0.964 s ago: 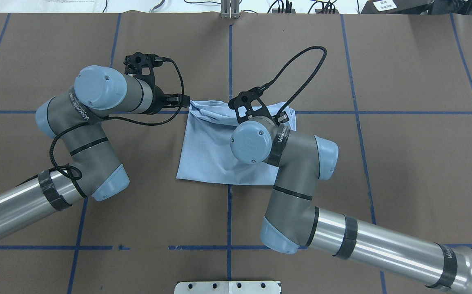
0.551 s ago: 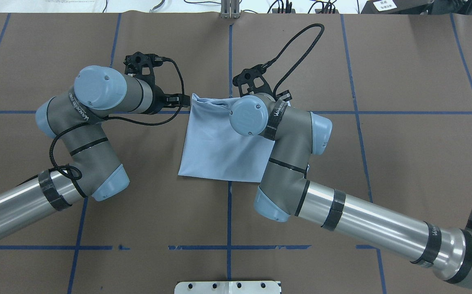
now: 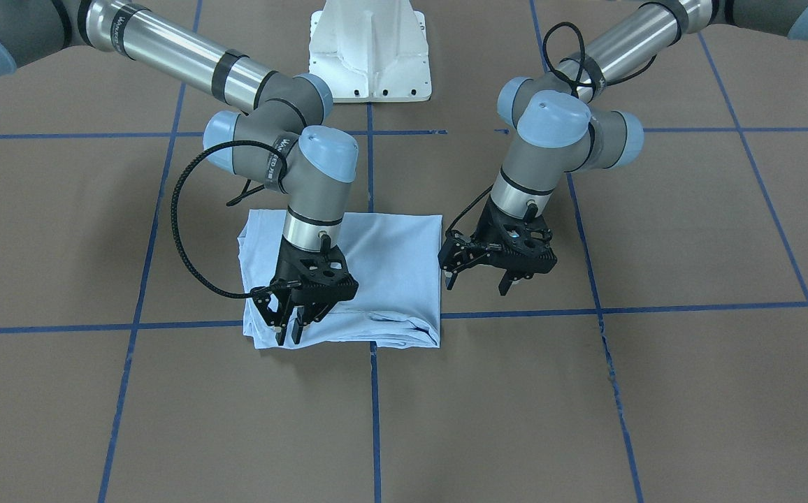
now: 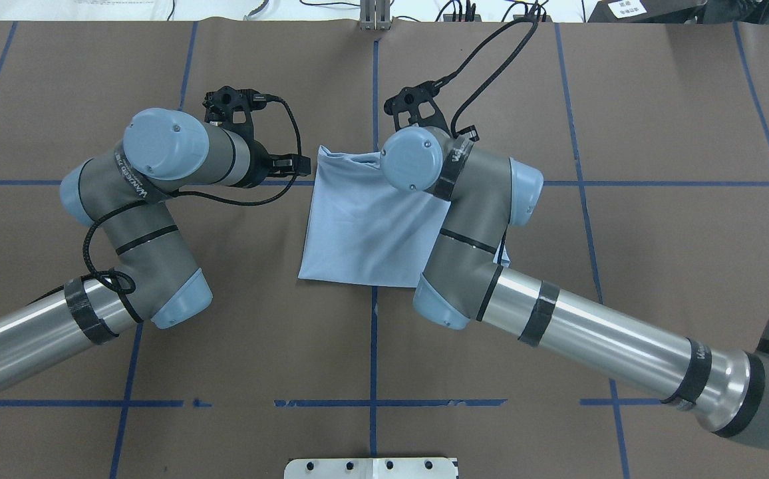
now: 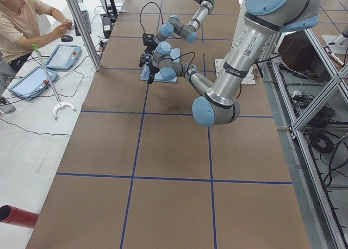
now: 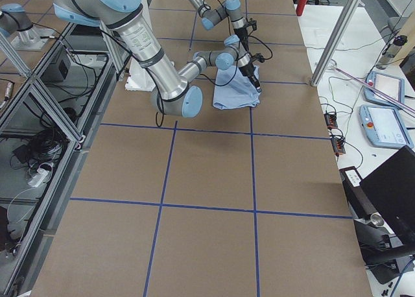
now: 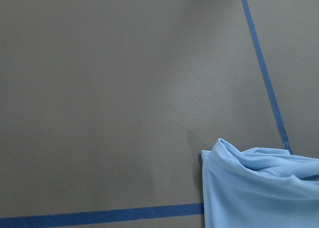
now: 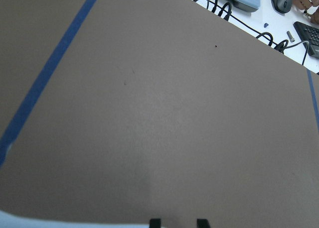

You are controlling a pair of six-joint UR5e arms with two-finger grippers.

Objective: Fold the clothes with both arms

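- Overhead exterior: T-shirt [image 4: 358, 226] lies flat, just beside my left gripper [image 3: 477, 283] and under my right gripper [image 3: 290, 334], its long axis running between them.
- Left gripper gapes wide; earlier it also hung open beside the corner.
- Right gripper sits narrow on the far hem, now farther out; I cannot tell whether it grips.

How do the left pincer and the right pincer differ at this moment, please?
The left pincer is spread wide; the right pincer has its fingers close together. The left pincer hangs over bare table just beside the shirt; the right pincer is down at the shirt's corner, though whether it grips cloth is unclear. Both are black and point downward.
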